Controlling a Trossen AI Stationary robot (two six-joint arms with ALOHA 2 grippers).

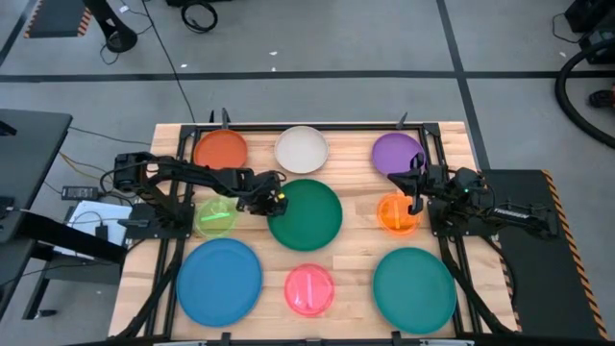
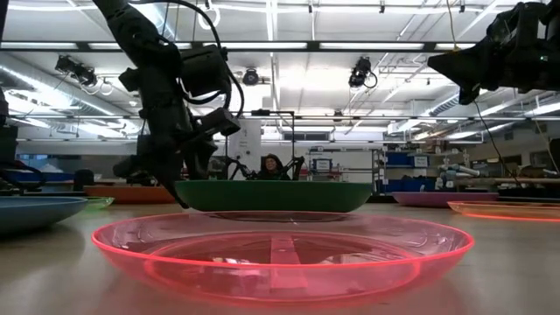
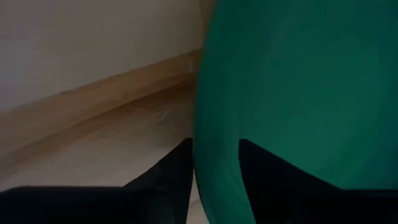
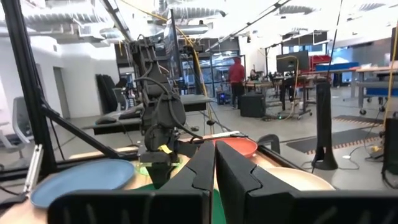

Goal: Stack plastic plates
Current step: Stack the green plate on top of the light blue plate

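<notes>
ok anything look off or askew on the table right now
Only the dark green plate: the left gripper is closing on its rim, and the low view shows it still on the table, roughly level. The other plates lie flat and apart, nothing cracked or spilled. The right gripper waits, shut, above the orange plate.

Two dark six-joint arms, matte black throughout.

Left arm: black segmented links, looped black cables at the wrist, small yellow-green mark near the left gripper. Right arm: black blocky housings, thin cable along the forearm, right gripper with two flat, angular black fingers. No other markings legible.
</notes>
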